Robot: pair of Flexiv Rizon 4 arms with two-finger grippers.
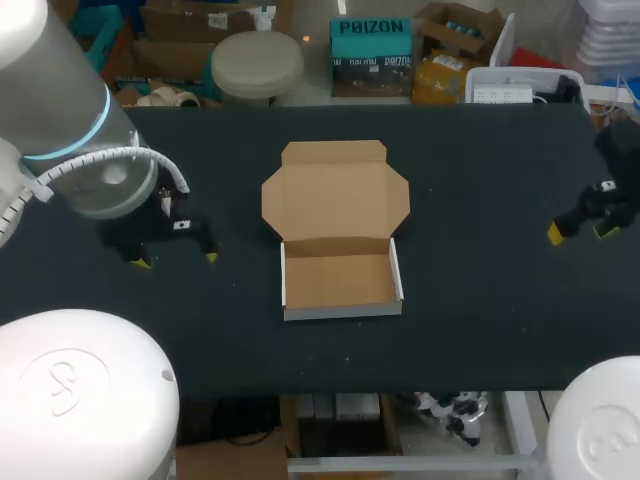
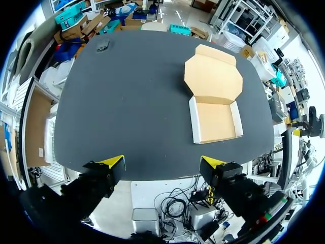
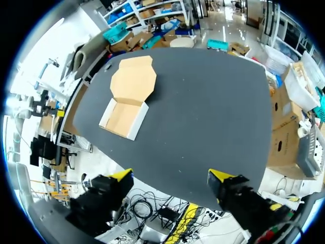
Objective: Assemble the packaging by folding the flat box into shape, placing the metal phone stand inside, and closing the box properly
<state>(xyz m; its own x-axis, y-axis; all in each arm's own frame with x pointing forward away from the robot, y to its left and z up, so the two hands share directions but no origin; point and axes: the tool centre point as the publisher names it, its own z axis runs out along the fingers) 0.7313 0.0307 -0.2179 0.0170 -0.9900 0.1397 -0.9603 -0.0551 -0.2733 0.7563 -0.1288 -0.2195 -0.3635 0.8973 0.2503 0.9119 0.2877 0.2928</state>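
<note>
Head view: on black table (image 1: 480, 330), cardboard box (image 1: 340, 282) at frame centre, lid (image 1: 335, 195) flat toward top; left gripper (image 1: 175, 260) mid-left, right gripper (image 1: 580, 231) far right, both spread wide, well apart from box.

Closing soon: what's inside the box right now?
Inside the box only its bare cardboard floor shows; nothing lies in it. The open lid lies flat behind it, covering none of the inside.

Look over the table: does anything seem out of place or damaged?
Nothing damaged. The box sits square, tray empty, lid laid open. One small dark thing lies alone at a far corner, too small to identify.
</note>
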